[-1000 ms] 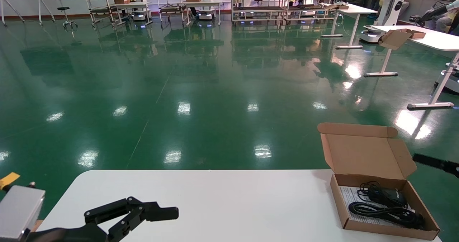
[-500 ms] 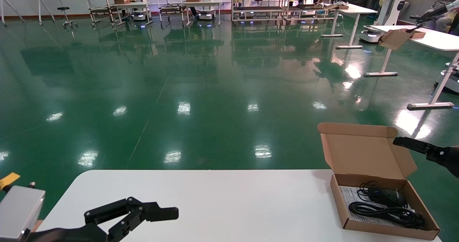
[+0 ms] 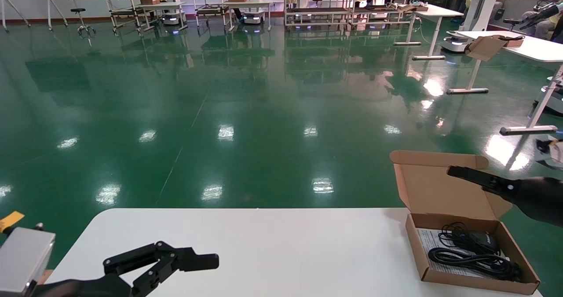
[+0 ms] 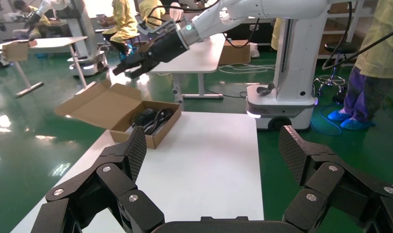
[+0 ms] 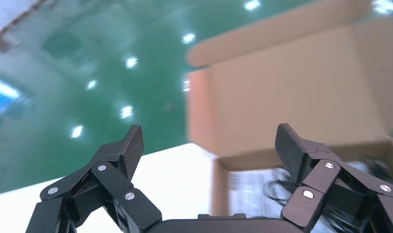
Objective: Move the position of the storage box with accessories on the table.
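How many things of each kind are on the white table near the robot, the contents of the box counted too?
Storage box, brown cardboard, lid open: 1
Black power adapter with its coiled cable: 1
White printed paper sheet: 1
Total: 3, all at the right end of the table.

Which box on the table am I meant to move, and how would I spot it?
On the white table, look to the far right corner on the robot's right: the storage box, shallow brown cardboard with its lid flap standing open. The right gripper is in front of that flap. Unlike the cartons on distant desks, it holds a black coiled cable on a white sheet.
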